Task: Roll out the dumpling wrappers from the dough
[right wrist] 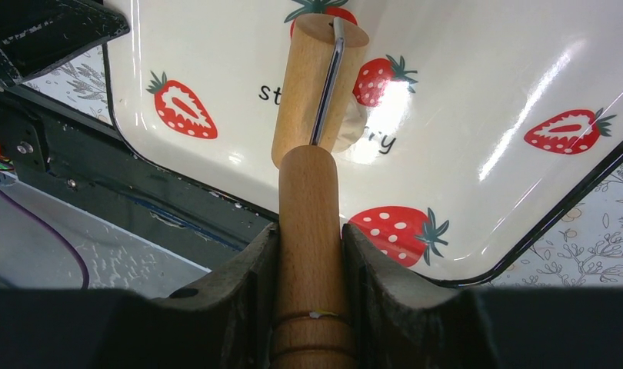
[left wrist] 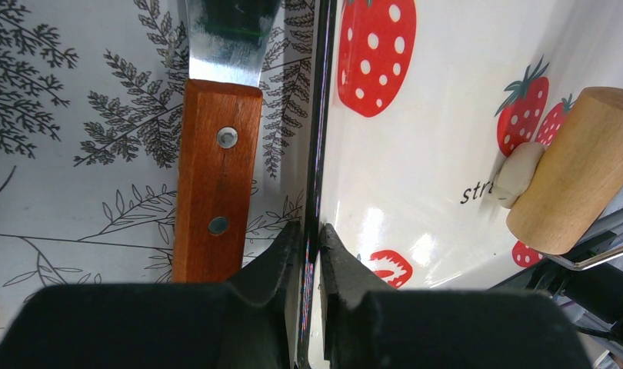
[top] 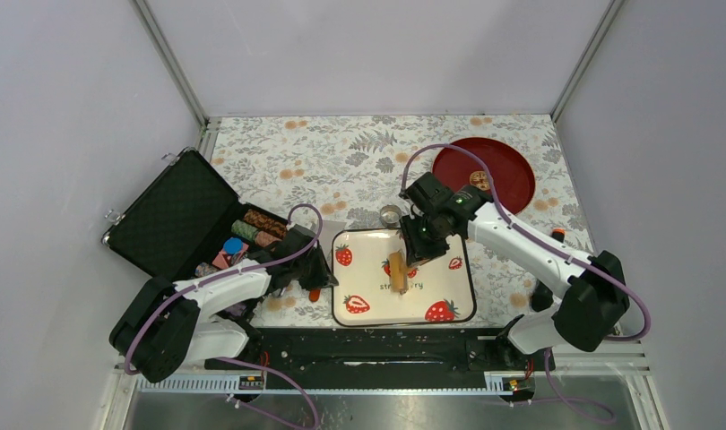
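The dough [left wrist: 518, 175] lies against the roller [left wrist: 578, 173] on the tray [left wrist: 447, 115].

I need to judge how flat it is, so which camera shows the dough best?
The left wrist view: the dough shows as a pale lump pressed against the wooden roller on the strawberry tray. The right wrist view shows only a sliver beside the roller. In the top view it is too small to tell.

Strawberry tray [top: 431, 282] centre; ring cutter [top: 391, 215] just behind; red plate [top: 501, 166] far right; open black case [top: 176, 210] left.
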